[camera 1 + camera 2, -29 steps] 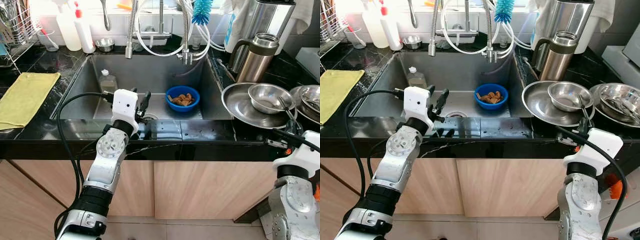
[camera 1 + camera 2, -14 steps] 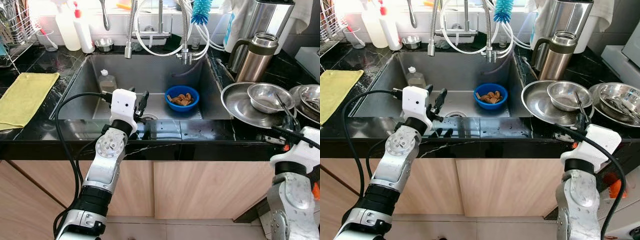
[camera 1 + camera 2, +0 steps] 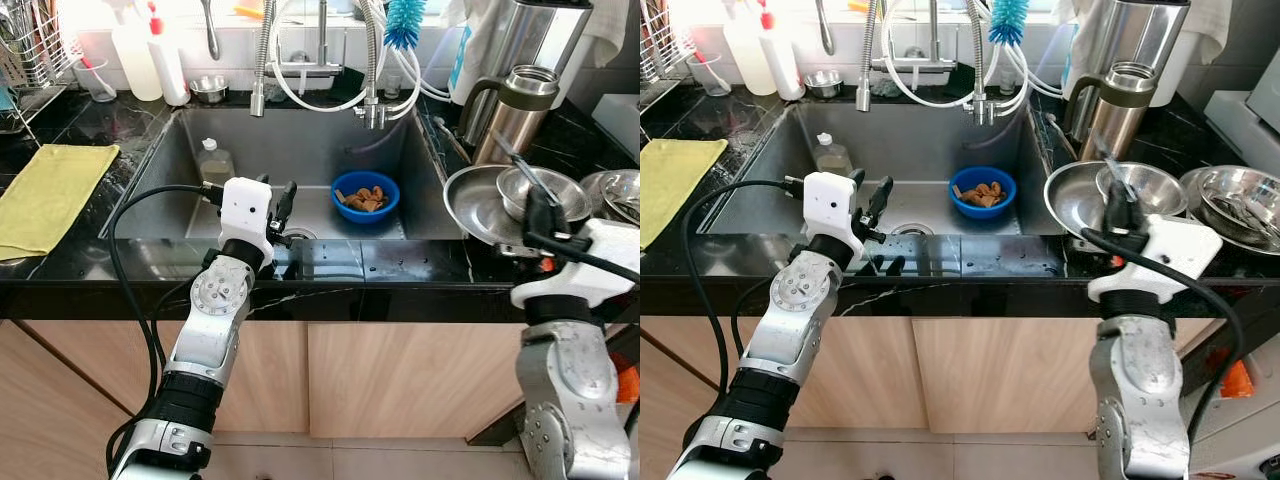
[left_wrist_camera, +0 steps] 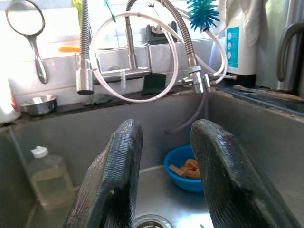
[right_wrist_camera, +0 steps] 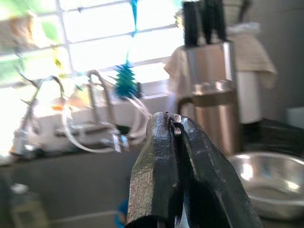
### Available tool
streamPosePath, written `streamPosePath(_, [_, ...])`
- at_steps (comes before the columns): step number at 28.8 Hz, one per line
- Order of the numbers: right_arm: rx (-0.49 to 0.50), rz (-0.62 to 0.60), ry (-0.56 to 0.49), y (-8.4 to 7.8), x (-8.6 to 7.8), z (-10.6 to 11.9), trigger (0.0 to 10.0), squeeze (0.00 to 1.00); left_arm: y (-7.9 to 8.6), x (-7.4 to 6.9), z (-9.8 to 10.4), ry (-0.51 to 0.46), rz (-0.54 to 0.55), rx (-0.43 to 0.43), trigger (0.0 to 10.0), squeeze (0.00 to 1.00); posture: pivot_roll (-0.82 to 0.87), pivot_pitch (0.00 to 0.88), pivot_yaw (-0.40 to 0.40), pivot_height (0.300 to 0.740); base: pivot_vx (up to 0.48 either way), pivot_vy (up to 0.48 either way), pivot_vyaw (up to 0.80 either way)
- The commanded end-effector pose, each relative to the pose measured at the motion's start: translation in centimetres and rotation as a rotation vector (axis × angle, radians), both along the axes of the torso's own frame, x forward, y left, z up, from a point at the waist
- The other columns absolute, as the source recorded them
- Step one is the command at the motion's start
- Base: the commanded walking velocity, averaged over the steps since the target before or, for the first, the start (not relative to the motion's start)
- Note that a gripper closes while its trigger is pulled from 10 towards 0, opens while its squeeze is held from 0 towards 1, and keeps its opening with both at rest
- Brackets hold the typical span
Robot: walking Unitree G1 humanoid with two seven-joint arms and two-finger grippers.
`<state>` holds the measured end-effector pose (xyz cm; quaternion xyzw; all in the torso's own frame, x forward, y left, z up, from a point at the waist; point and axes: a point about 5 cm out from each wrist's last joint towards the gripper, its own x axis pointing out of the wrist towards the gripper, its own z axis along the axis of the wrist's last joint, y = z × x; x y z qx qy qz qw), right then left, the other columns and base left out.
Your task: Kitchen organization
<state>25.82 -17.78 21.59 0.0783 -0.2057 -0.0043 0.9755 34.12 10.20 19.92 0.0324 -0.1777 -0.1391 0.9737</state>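
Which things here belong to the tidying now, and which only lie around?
In the job, most likely: right gripper, shut on a thin metal utensil; steel bowl on steel plate; left gripper, open over the sink.
Lying about: blue bowl, yellow cloth, steel flask, bottle in the sink.

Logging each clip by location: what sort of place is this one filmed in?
A home kitchen, most likely, at the sink counter. A steel sink is set in a black stone worktop, with pull-down taps above it, and steel plates and bowls beside a thermos jug.
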Motion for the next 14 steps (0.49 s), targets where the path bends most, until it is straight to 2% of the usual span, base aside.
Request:
streamPosePath(1, [0.142, 0.080, -0.051, 0.2, -0.4, 0.7, 10.0, 0.00, -0.1, 0.1, 0.8, -0.005, -0.011, -0.042, 10.0, 0.00, 0.05, 0.066, -0.012, 0.740, 0.000, 0.000, 0.00])
streamPosePath(4, [0.336, 0.163, -0.110, 0.2, -1.0, 1.2, 10.0, 0.00, 0.0, 0.2, 0.9, 0.007, -0.011, -0.066, 10.0, 0.00, 0.05, 0.060, -0.013, 0.740, 0.000, 0.000, 0.00])
streamPosePath(7, [0.384, 0.191, -0.128, 0.2, -1.2, 1.4, 10.0, 0.00, 0.0, 0.2, 0.9, 0.013, -0.012, -0.074, 10.0, 0.00, 0.05, 0.060, -0.013, 0.740, 0.000, 0.000, 0.00])
streamPosePath(9, [0.492, 0.244, -0.157, -0.2, -1.7, 1.0, 10.0, 0.00, 0.2, 0.6, 1.0, 0.062, -0.019, -0.149, 10.0, 0.00, 0.06, 0.052, -0.014, 0.740, 0.000, 0.000, 0.00])
streamPosePath(10, [0.619, 0.306, -0.188, -0.5, -2.2, 0.4, 10.0, 0.00, 0.1, 0.9, 1.3, 0.120, -0.047, -0.247, 10.0, 0.00, 0.06, 0.051, -0.015, 0.740, 0.000, 0.000, 0.00])
streamPosePath(11, [0.619, 0.306, -0.188, -0.5, -2.2, 0.4, 10.0, 0.00, 0.1, 0.9, 1.3, 0.120, -0.047, -0.247, 10.0, 0.00, 0.06, 0.051, -0.015, 0.740, 0.000, 0.000, 0.00])
streamPosePath(12, [0.671, 0.349, -0.194, -0.5, -2.5, 0.1, 10.0, 0.00, -0.1, 1.1, 1.7, 0.148, -0.063, -0.311, 10.0, 0.00, 0.06, 0.051, -0.014, 0.740, 0.000, 0.000, 0.00])
streamPosePath(14, [0.694, 0.387, -0.177, -0.3, -2.7, -0.4, 10.0, 0.00, -0.2, 1.2, 1.9, 0.173, -0.081, -0.364, 10.0, 0.00, 0.05, 0.056, -0.014, 0.740, 0.000, 0.000, 0.00])
